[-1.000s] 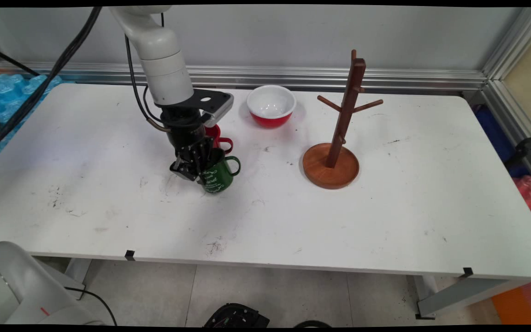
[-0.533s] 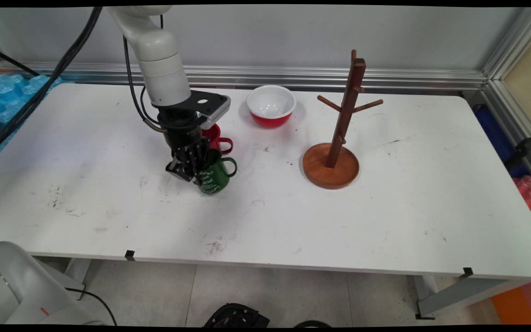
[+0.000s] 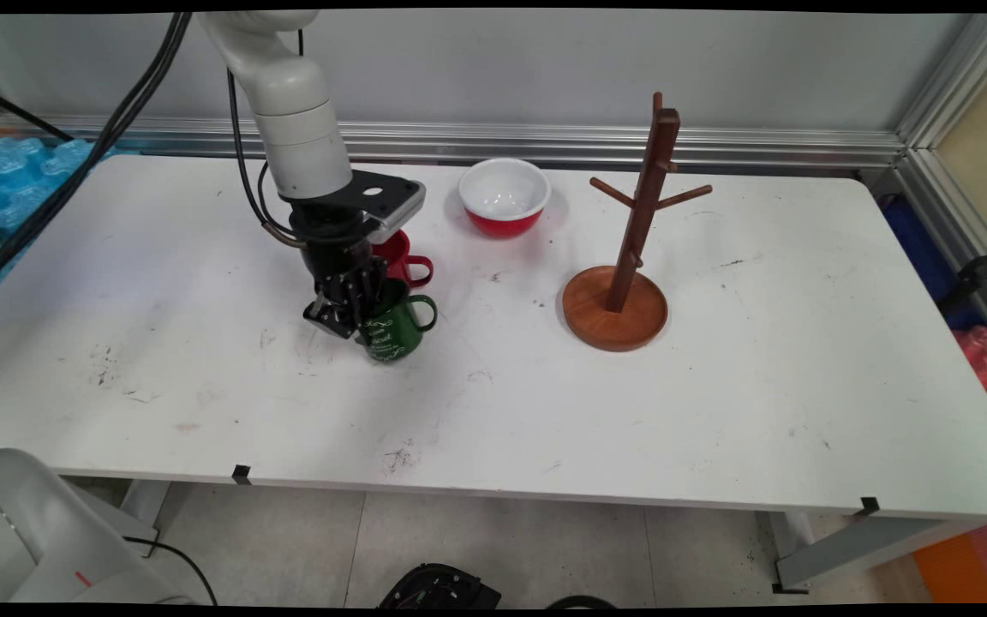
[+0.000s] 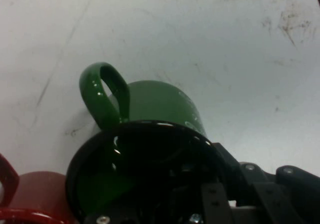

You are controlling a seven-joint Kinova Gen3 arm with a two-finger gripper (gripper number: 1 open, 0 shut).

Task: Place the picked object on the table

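Claw (image 3: 355,319) grips green mug (image 3: 394,328) by its rim

Green mug (image 4: 160,104): glossy enamel look, smooth, black rim, white lettering on side in main view. Red mug (image 3: 397,254): same glossy enamel finish. Bowl (image 3: 504,197) far of centre: shiny red outside, smooth white inside. Mug tree (image 3: 631,248) at right: brown wood, smooth, satin sheen, round dished base. Table (image 3: 716,403): matt white top, scuffed, dark smudges. Gripper (image 3: 355,310): black, matt, metal screws showing in hand view. Arm (image 3: 296,120): smooth white plastic-looking shell. Rail (image 3: 759,146) along far wall: brushed metal.
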